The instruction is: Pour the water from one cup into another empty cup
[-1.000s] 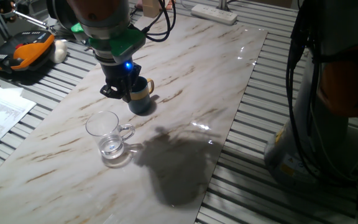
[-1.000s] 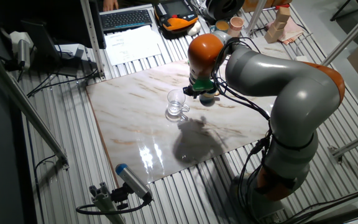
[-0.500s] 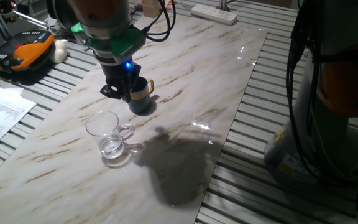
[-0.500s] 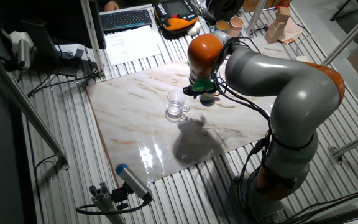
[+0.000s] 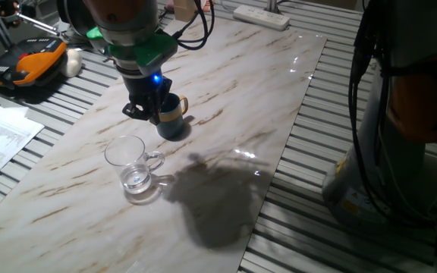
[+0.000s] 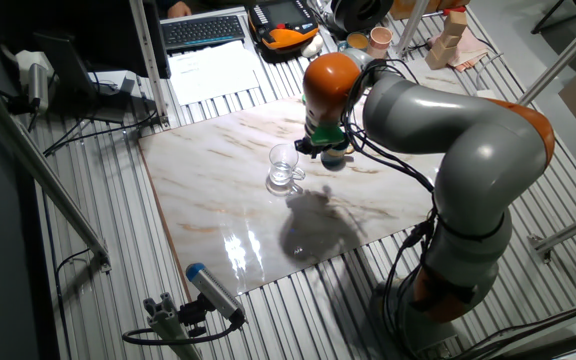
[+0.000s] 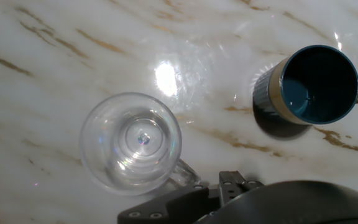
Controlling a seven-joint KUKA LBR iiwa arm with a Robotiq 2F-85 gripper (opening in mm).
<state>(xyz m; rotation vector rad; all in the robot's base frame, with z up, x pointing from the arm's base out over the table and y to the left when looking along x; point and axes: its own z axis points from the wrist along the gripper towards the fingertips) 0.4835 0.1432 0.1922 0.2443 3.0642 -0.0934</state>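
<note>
The transparent glass mug with a clear loop handle [image 5: 133, 167] stands upright on the marble-patterned table top [image 5: 234, 98] with a little clear water [image 5: 136, 180] at its bottom, just beside the empty dark navy-blue mug with a yellow-tan handle [image 5: 171, 116], the two apart. The two-finger gripper [image 5: 146, 108] hangs above them holding nothing, though whether its jaws are spread or closed I cannot tell. To grasp well, it should probably descend squarely over the glass mug's wall, clear of the handle [image 7: 182, 172], and close gently, since smooth glass may slip or tip.
</note>
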